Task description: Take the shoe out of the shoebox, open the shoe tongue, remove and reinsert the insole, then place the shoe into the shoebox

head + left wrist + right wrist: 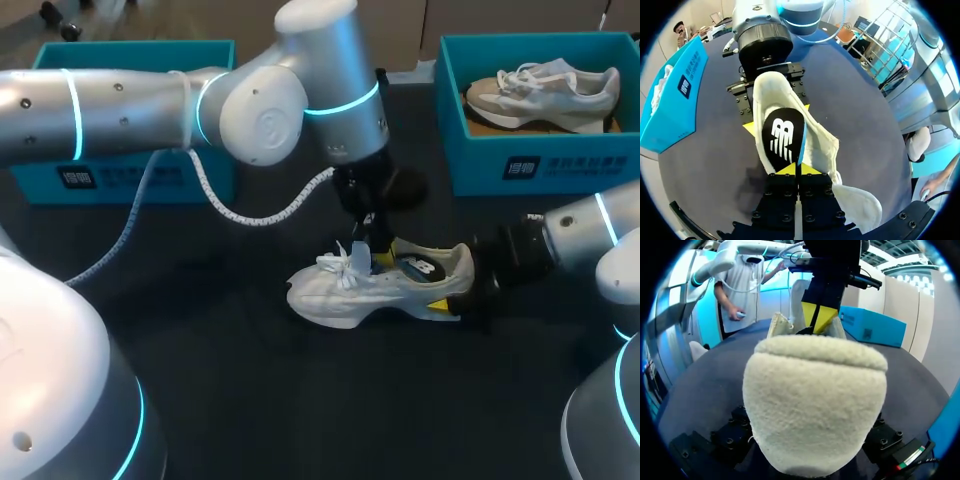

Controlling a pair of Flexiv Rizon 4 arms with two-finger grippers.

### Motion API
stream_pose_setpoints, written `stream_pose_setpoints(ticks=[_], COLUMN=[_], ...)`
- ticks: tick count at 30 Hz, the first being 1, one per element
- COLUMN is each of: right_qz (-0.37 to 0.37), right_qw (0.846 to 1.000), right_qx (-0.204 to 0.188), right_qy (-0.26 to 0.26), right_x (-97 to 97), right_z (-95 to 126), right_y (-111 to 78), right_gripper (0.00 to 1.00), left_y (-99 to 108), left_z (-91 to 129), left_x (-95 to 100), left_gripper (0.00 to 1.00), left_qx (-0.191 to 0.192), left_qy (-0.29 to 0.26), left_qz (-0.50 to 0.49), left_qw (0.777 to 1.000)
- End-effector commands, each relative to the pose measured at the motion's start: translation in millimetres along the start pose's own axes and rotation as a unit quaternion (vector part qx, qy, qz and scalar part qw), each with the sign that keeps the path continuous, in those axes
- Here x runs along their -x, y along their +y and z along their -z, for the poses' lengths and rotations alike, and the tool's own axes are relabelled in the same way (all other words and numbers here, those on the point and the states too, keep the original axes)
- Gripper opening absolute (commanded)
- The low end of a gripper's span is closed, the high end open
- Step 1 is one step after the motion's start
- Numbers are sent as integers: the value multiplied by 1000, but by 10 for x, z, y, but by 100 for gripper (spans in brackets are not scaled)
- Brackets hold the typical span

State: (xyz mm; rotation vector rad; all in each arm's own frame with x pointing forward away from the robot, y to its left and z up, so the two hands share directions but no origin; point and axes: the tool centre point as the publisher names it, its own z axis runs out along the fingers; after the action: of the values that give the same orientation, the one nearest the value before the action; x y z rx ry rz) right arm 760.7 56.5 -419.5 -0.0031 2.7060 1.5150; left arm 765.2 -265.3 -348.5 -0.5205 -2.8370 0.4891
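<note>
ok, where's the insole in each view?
Head view: the dark insole lies in the opening of the shoe, just under the left gripper.
Left wrist view: insole just ahead of that gripper, its edge pinched between the tips.
Right wrist view: hidden behind the shoe's heel.
Shared landmark: the left gripper's yellow tips.

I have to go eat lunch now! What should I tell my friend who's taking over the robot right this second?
Left pincer: shut on the insole, at the opening of the shoe.
Right pincer: shut on the shoe's heel; the shoe stands on the table.
Done: shoe out, tongue looks pulled open.
Left: the insole is partly in the shoe; finish that step, then put the shoe into a shoebox.
</note>
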Motion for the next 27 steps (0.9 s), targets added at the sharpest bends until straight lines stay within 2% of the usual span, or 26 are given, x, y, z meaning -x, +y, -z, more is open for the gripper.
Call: stream_pose_setpoints(ticks=[1, 10, 19, 27], right_qz=[0, 0, 0, 0], right_qw=[1000, 1000, 1000, 1000], right_qx=[-2, -2, -2, -2], right_qy=[0, 0, 0, 0], right_x=[-27, -27, -27, -27], right_z=[-52, -52, -52, -52], right_y=[-22, -22, -22, -22], right_gripper=[0, 0, 0, 0], left_y=[80, 48, -103, -296], left_z=[70, 156, 216, 334], left_x=[-66, -137, -201, -245], left_gripper=[0, 0, 0, 0], left_qx=[-14, -30, -37, -71], left_qy=[-7, -9, -5, -27], left_qz=[0, -11, -13, -15], left_qw=[1000, 999, 999, 997])
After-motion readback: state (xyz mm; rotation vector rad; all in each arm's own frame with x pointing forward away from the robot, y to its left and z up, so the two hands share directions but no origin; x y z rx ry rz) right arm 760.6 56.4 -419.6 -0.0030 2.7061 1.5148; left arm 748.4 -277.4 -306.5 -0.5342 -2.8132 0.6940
